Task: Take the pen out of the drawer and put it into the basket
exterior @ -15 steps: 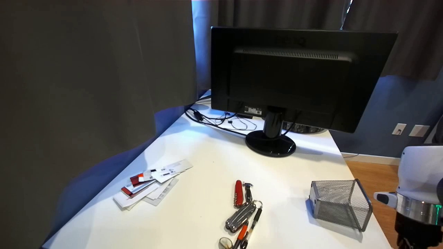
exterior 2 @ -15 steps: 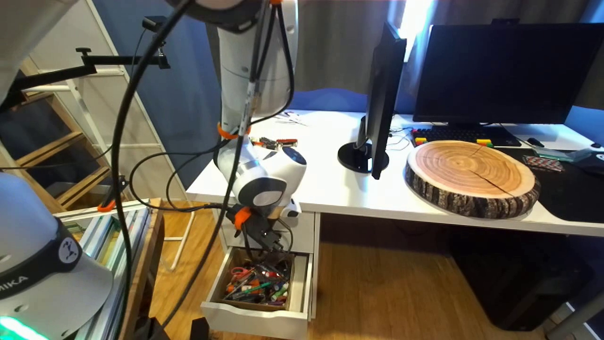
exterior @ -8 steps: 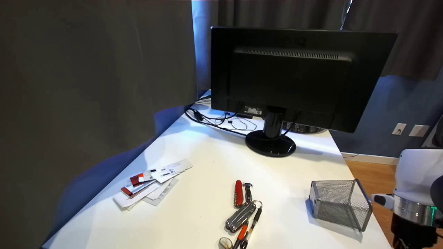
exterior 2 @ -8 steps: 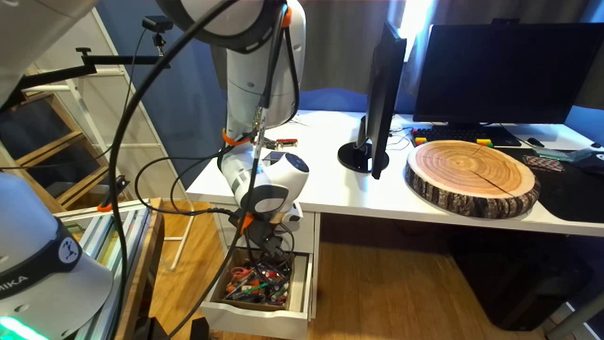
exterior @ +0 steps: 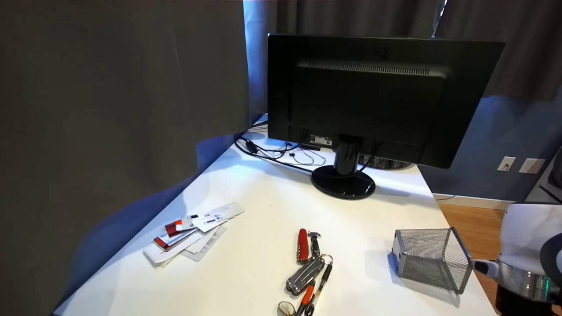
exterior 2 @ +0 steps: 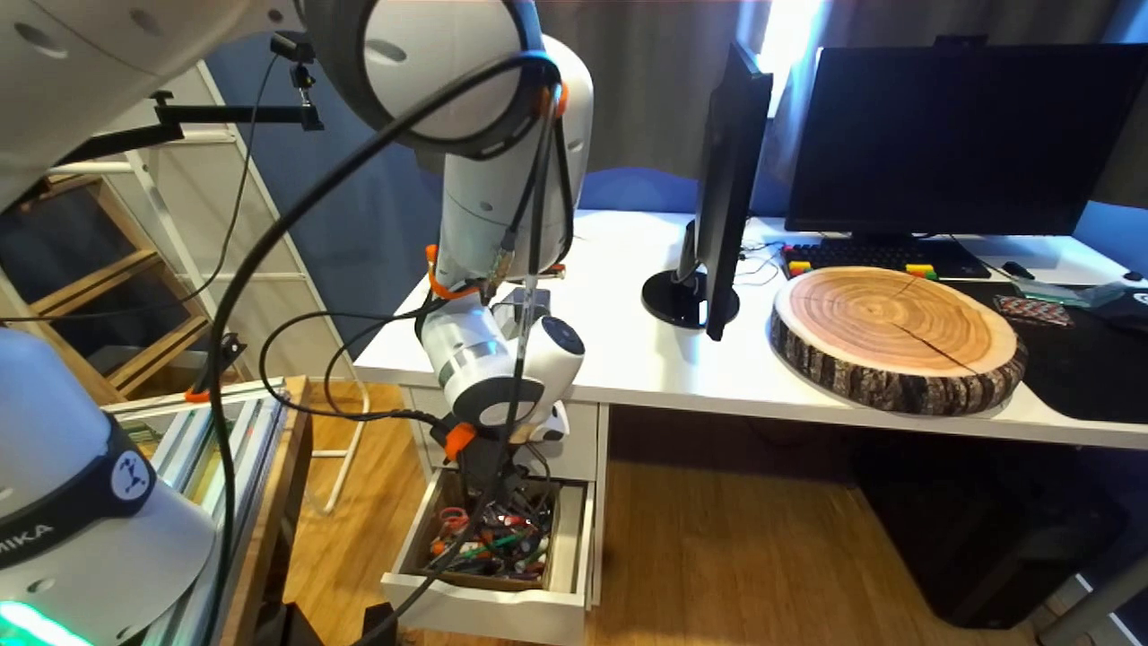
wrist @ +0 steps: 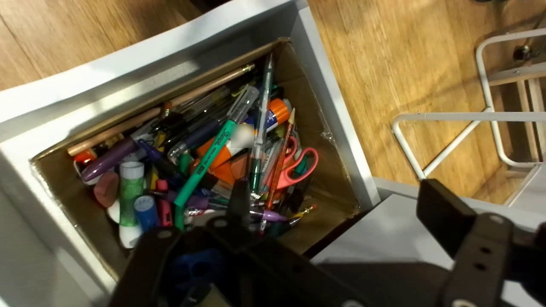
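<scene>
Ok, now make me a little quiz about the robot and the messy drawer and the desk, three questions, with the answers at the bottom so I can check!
1. True or false: the bright green marker lies in the cardboard box inside the drawer.

2. Which of these shares the desk with the wire-mesh basket?
A) the purple pen
B) the red pocketknife
C) the bright green marker

3. Fill the gap with "open" or "shut": in the wrist view, the robot's pincer is ____.

Key: 1. True. 2. B. 3. open.
</scene>
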Robot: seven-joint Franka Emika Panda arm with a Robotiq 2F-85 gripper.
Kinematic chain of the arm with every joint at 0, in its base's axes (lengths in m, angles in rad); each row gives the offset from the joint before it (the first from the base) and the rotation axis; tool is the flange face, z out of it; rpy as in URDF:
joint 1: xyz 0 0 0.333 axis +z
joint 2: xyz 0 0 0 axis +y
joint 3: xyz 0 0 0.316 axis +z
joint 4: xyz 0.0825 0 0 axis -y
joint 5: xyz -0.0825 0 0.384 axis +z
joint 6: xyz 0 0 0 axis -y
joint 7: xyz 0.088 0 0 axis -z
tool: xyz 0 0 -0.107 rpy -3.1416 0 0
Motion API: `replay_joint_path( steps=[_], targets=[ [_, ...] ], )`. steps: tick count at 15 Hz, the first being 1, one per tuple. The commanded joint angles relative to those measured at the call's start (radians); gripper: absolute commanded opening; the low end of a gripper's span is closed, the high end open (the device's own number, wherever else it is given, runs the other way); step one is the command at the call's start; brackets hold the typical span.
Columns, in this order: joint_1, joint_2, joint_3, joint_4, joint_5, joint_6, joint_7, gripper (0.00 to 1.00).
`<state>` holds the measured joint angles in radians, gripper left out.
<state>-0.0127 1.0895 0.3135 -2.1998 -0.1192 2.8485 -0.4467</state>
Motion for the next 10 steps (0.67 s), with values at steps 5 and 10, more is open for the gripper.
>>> replay_joint_path(
  steps=[5,10],
  targets=[
    [-0.065,0.188,0.049,0.128,0.002,-0.031,0.017,1.0],
    [-0.038,0.263,0.025,0.207,0.011,-0.008,0.082,1.0]
  ],
)
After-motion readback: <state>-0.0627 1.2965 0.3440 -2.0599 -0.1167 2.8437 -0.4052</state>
